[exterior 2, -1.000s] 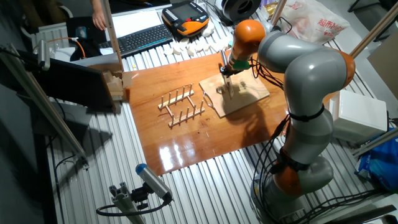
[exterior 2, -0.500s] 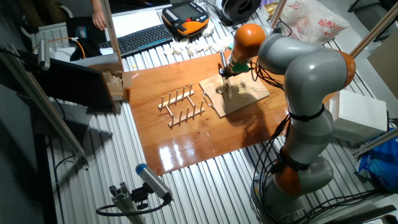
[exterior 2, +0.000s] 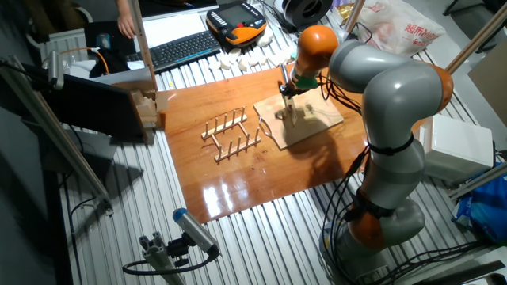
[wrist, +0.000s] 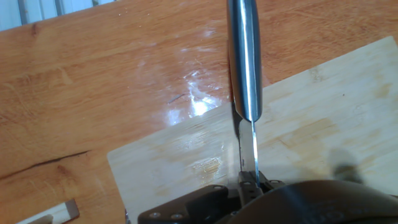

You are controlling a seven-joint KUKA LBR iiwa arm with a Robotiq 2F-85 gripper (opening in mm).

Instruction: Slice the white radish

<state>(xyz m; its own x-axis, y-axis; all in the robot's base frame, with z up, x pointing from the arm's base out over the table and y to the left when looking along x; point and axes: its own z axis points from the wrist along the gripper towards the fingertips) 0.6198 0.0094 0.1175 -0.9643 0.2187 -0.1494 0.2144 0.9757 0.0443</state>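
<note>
**White radish not located – blade held over board**

White radish could not be made out in either view; it may be hidden by the arm or lie out of frame. The gripper (wrist: pixel 250 182) is seen clamped on a knife (wrist: pixel 243 68), a thin, polished steel blade viewed edge-on. Below it lie the cutting board (wrist: pixel 317 124), pale, matt and fine-grained, and the worktop (wrist: pixel 93 93), glossy, reddish and scratched.

Risks, as judged: with the target unsighted, bare board could be struck. The smooth blade could also twist in the grip under load, and the unfixed board could be pushed along the slick worktop.
</note>
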